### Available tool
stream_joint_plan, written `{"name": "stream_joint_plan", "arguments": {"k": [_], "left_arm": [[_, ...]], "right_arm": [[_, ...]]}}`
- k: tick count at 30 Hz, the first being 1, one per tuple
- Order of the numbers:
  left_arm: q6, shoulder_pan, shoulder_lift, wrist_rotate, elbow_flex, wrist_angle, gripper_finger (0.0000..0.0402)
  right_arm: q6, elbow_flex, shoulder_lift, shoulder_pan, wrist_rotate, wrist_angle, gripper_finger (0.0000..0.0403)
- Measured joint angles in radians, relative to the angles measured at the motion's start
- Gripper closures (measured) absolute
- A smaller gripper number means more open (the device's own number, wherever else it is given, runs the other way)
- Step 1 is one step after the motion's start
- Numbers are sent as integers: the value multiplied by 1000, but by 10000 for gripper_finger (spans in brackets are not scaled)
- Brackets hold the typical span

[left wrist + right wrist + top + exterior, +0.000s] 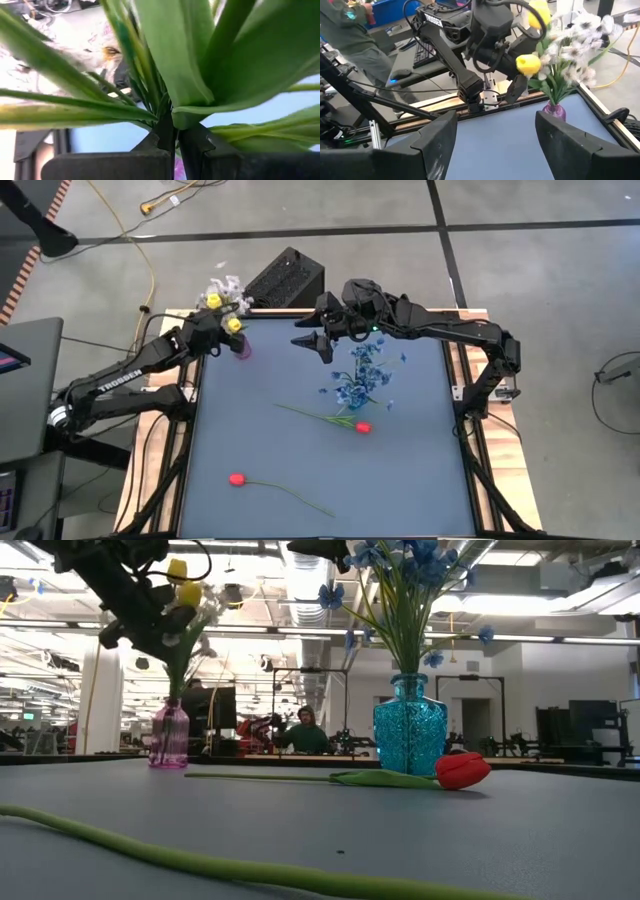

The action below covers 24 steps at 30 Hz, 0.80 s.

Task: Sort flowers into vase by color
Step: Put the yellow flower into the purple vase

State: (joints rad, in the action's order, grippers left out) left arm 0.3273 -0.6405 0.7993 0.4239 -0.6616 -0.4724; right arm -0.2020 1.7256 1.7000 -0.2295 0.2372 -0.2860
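A pink vase [242, 348] [168, 736] stands at the table's far left and holds white-lavender blossoms [225, 285] [580, 35]. My left gripper [215, 330] [172, 137] is just above it, shut among green stems and leaves under two yellow buds [234, 325] [186, 592] [527, 64]. A blue vase [410, 735] near the table's middle holds blue sprigs [360, 375]. Two red tulips [362, 427] [237, 479] lie flat on the table. My right gripper [312, 340] [495, 145] hovers open between the two vases. My left gripper pinches a green stem [170, 107] of the yellow flowers between its two fingers, below the buds, among long leaves. The fingers come slanting down from the table's left. The stems stand about upright, running down toward the pink vase's neck [172, 700]; the leaves hide their lower ends.
Open table surface [400, 480] lies near the front and right. One tulip's long stem [200, 860] crosses the near part of the table. A black box [285, 278] sits just beyond the far edge. People [305, 730] sit in the room behind.
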Motion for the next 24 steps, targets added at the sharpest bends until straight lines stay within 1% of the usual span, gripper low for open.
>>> {"name": "stream_joint_plan", "arguments": {"k": [2,4,7,11,20,24], "left_arm": [[-10,-15,-9,0,18,18,401],[-2,-36,-22,-11,62,60,401],[6,-70,-48,-62,142,135,401],[24,-96,-73,-107,199,201,401],[9,-140,-74,-165,220,222,401],[0,-166,-52,-212,219,226,401]], "right_arm": [[0,0,0,0,0,0,106],[0,0,0,0,1,0,106],[0,0,0,2,1,0,106],[0,0,0,5,1,0,106],[-1,0,0,5,1,-1,106],[-3,0,0,5,1,2,106]]}}
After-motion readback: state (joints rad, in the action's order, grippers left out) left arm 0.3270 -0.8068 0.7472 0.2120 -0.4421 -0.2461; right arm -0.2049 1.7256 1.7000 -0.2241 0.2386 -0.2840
